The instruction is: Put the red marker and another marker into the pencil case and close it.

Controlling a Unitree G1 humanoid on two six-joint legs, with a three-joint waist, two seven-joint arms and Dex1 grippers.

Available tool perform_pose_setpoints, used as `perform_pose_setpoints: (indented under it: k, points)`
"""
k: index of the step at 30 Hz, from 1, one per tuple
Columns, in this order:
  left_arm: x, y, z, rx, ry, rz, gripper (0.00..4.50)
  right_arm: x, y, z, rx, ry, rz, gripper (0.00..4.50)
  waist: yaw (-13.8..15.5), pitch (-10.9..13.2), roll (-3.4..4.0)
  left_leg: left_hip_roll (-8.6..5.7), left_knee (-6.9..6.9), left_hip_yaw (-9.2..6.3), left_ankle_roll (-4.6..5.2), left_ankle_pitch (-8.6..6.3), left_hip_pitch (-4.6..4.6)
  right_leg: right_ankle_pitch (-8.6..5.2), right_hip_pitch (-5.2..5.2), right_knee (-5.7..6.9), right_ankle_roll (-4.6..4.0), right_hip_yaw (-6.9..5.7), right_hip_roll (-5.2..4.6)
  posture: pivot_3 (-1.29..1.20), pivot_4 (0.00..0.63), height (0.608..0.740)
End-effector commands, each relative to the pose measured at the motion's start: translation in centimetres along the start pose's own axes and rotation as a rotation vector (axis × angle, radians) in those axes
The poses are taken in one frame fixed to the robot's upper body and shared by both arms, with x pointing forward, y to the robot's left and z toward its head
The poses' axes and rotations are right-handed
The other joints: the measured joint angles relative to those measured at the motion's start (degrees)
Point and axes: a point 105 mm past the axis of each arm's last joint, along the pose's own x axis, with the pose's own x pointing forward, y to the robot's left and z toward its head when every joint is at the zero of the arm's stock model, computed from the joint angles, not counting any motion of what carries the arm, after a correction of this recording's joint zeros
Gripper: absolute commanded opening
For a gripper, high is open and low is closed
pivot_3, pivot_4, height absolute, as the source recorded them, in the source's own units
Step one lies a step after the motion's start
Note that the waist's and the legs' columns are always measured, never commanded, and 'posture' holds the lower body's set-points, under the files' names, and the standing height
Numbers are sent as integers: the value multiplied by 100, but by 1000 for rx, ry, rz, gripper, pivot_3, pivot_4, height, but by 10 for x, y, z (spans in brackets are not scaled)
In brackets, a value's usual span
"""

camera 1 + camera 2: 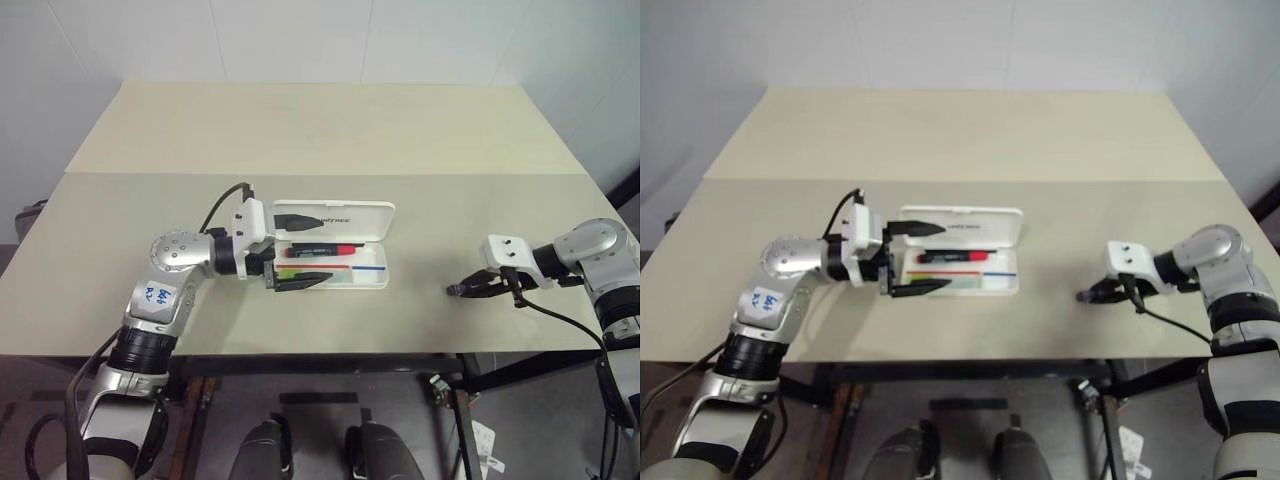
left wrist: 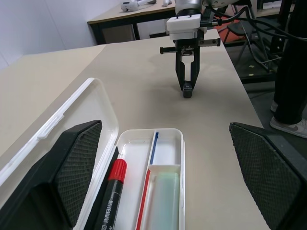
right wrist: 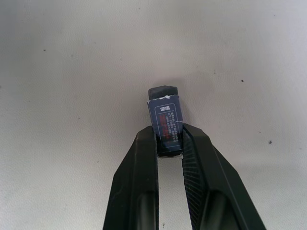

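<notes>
The pencil case (image 1: 381, 276) lies open on the table, its lid (image 1: 340, 216) folded back. The red marker (image 1: 325, 250) lies in its far compartment, also visible as the red marker (image 2: 111, 196) in the left wrist view. A flat light-green piece (image 2: 162, 201) lies in the near compartment. My left gripper (image 1: 321, 251) points level over the case's left end, open, with one finger by the lid and one along the case's near edge. Far to the right, my right gripper (image 3: 169, 139) points down at the table, shut on a small dark block (image 3: 165, 115) with a blue label.
The cream table (image 1: 320, 130) runs wide behind the case, with a seam across it. Bare tabletop separates the case from the right gripper (image 1: 458, 290). The table's front edge is close behind both arms. A person's leg and shoe (image 2: 288, 125) stand beyond the table's right end.
</notes>
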Motion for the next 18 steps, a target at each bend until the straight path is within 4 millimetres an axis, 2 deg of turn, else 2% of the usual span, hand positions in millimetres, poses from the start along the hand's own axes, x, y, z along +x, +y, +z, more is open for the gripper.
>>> perform_pose_setpoints:
  k: [1, 12, 16, 18]
  points:
    - [-5, 2, 9, 37, -12, 13, 4500, 1, -1, 9, -35, -36, 3, 363, -11, 0, 0, 0, 0, 0, 0, 0, 0, 0, 0, 0, 0, 0, 0, 0, 150, 740]
    - [-19, -2, 1, 25, 32, 1, 4500, -18, -18, 38, -53, -118, -68, 363, 37, 2, 3, -1, -20, 3, 1, 0, -4, -1, -9, -12, 0, -1, -1, 0, 150, 740]
    - [-21, -3, 0, 22, 38, 1, 4500, -21, -18, 55, -68, -169, -53, 363, 38, 2, 4, -3, -22, 1, 4, -2, -8, -1, -9, -17, 0, -4, -3, 0, 150, 740]
    - [-22, -3, -1, 21, 40, 3, 4500, -18, -15, 70, -84, -214, -36, 363, 36, 2, 4, -2, -22, 2, 4, -2, -8, -1, -10, -16, 0, -3, -3, 0, 150, 740]
